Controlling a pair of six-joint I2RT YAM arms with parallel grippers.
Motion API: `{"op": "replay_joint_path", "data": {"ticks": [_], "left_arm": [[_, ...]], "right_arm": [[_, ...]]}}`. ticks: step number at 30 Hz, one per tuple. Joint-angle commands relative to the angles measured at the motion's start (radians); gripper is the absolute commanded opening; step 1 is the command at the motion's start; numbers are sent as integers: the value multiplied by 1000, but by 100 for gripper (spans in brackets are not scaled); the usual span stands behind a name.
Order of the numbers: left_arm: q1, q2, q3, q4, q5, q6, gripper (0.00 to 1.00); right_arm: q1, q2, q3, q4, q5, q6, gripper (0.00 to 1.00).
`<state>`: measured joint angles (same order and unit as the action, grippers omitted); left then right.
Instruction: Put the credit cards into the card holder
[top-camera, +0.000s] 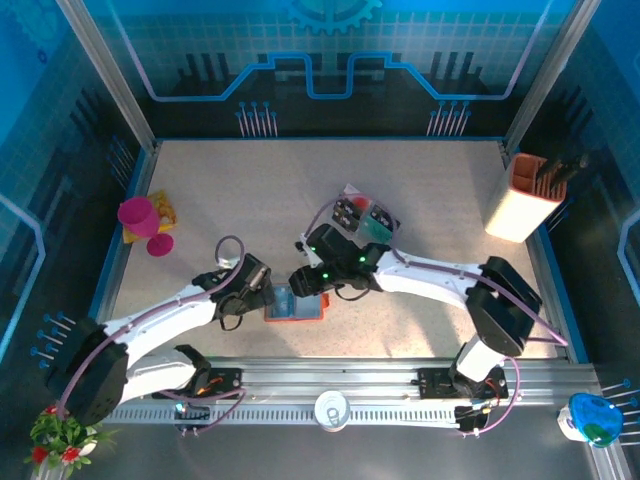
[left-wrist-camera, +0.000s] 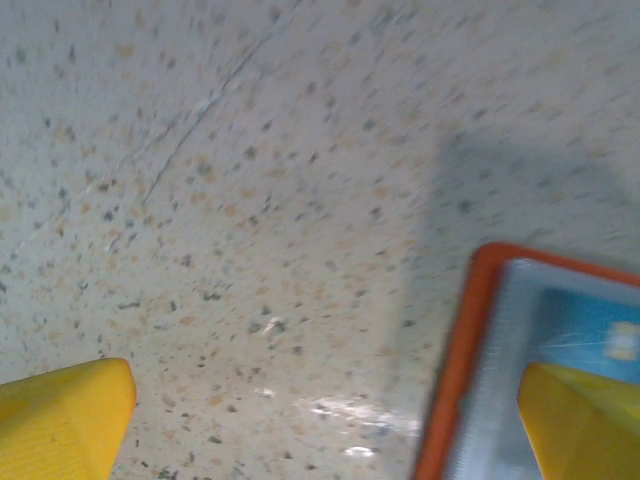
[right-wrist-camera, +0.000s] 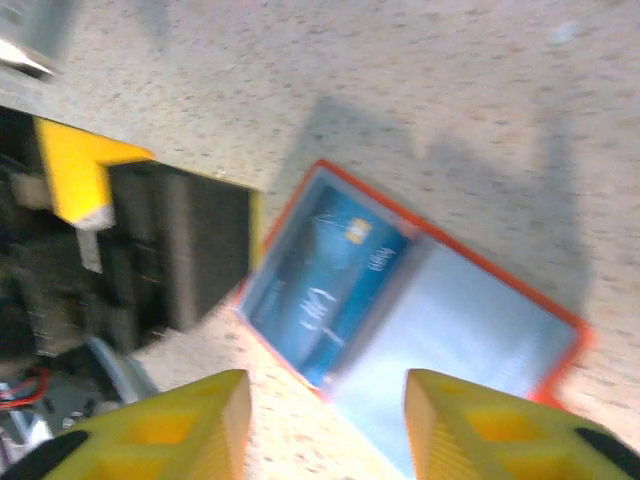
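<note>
Fingers first: the left fingers (left-wrist-camera: 60, 425), bright yellow, stand wide apart with nothing between them. One is over bare speckled beige surface (left-wrist-camera: 250, 200). The other is over the left edge of the orange-red folding card holder (left-wrist-camera: 455, 380); whether it touches I cannot tell.

The right fingers (right-wrist-camera: 480, 425), also yellow, are parted more narrowly and empty, hovering well above the holder's near edge as their own camera sees it.

And the card holder (top-camera: 296, 306) itself lies flat and wide open at the near middle of the surface, with one pair of fingers at its left and the other at its far edge. Its inside faces up, a thin orange-red border framing two clear plastic sleeves. In the right wrist view the left sleeve holds a teal credit card (right-wrist-camera: 320, 290) with pale script and a small gold chip patch, blurred. The right sleeve shows pale grey-blue. The left wrist view catches a corner of that same teal card (left-wrist-camera: 585, 335) behind the shiny sleeve.

Farther back and slightly right sits a clear plastic tray (top-camera: 372, 218) with dark cards (top-camera: 348, 212) in it, well apart from the holder.

At the far left is a magenta plastic goblet (top-camera: 138, 214), and at the far right a tall white and orange utensil pot (top-camera: 520, 200).
</note>
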<state>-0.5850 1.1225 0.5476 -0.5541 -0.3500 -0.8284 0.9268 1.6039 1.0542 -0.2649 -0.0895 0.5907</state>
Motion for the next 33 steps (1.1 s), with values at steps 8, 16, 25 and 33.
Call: {"op": "replay_joint_path", "data": {"ticks": [8, 16, 25, 33], "left_arm": [[4, -43, 90, -43, 24, 58, 99], [-3, 18, 106, 8, 75, 83, 99], [-92, 155, 175, 40, 61, 105, 99], [-163, 274, 228, 80, 60, 108, 99]], "right_arm": [[-44, -21, -119, -87, 171, -27, 60], [-45, 57, -115, -32, 142, -26, 53], [-62, 44, -169, -15, 154, -16, 9], [-122, -45, -251, -12, 163, -14, 0]]}}
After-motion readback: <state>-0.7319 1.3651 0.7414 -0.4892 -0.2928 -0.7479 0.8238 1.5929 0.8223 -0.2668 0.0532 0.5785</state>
